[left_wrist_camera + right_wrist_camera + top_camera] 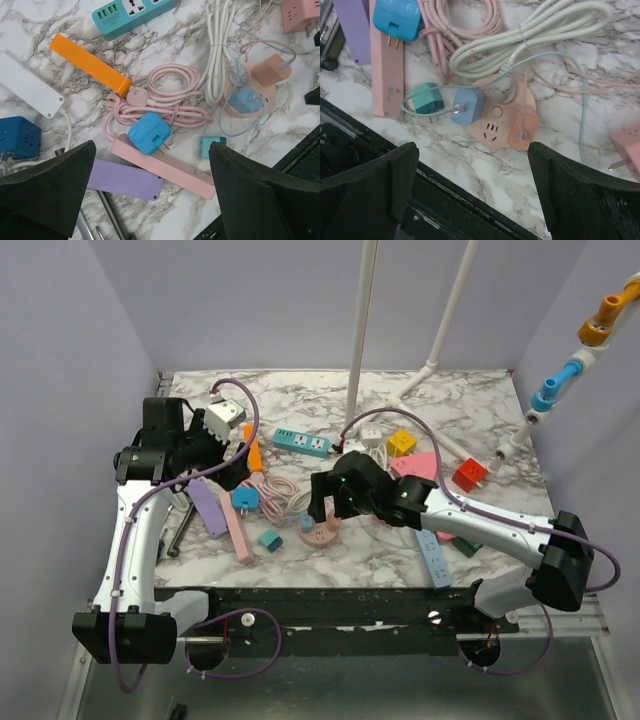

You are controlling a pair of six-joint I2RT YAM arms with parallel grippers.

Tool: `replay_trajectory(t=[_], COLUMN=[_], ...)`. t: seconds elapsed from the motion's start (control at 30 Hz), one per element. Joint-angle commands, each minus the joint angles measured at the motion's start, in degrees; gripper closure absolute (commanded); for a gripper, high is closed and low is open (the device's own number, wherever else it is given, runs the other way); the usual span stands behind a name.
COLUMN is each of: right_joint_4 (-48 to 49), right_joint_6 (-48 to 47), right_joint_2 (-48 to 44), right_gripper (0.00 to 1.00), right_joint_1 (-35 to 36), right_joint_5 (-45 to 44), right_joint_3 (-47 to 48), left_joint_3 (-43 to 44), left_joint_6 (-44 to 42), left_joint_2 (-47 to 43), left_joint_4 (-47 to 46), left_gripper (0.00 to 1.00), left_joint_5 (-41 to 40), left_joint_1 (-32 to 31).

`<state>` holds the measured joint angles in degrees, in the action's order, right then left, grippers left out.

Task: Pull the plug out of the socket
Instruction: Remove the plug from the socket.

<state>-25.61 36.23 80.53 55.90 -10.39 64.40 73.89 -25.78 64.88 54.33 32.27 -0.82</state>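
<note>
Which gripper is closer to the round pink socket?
Right. The right gripper hovers open directly over the round pink socket; the left gripper sits off to its left, past the coiled pink cable.

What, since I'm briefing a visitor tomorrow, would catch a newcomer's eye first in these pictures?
A jumble of pastel power strips, adapters and coiled cables fills the marble table's middle, a bright orange strip at its left. Near the front edge, a round pink socket holds a blue plug and a pink plug, with the open right hand hovering above it.
</note>
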Motion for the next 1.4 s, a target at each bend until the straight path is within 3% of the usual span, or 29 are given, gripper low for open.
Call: replay_trajectory(t=[0.0, 0.17, 0.47, 0.6, 0.73, 0.83, 1.03, 1.37], right_joint_4=[-5.69, -8.6, -4.69, -3.34, -2.08, -2.34, -4.07, -3.75], right_joint_6=[1.74, 2.54, 1.93, 2.36, 1.87, 1.48, 0.72, -1.93], right_joint_2=[4.85, 8.57, 14.54, 17.45, 19.26, 19.71, 17.96, 16.68], right_gripper=[0.02, 0.12, 0.23, 0.39, 0.46, 0.6, 0.81, 0.89], right_joint_1=[2.37, 3.07, 3.18, 3.27, 3.19, 3.25, 3.69, 5.52], right_joint_5=[-5.8, -10.97, -10.25, -11.73, -12.82, -12.66, -12.44, -11.54], right_joint_3=[3.11, 4.35, 3.85, 4.34, 5.41, 6.54, 8.33, 7.99], left_joint_3=[0.14, 0.53, -2.23, -4.45, -7.35, -10.58, -17.36, -13.81], left_joint_6=[1.49, 1.58, 0.29, -0.71, 0.73, 3.1, 7.34, 9.17], left_joint_2=[-1.25, -2.45, -4.88, -5.78, -6.34, -6.42, -4.68, 7.72], left_joint_4=[2.02, 3.05, 3.24, 3.03, -0.53, -5.36, -15.62, -23.09], left_gripper=[0.02, 0.01, 0.01, 0.01, 0.02, 0.02, 0.02, 0.01], left_joint_5=[2.47, 2.54, 6.63, 10.55, 12.43, 10.26, 1.5, -4.69], left_joint_1=[0.32, 0.3, 0.3, 0.31, -0.19, -3.29, -15.32, -20.45])
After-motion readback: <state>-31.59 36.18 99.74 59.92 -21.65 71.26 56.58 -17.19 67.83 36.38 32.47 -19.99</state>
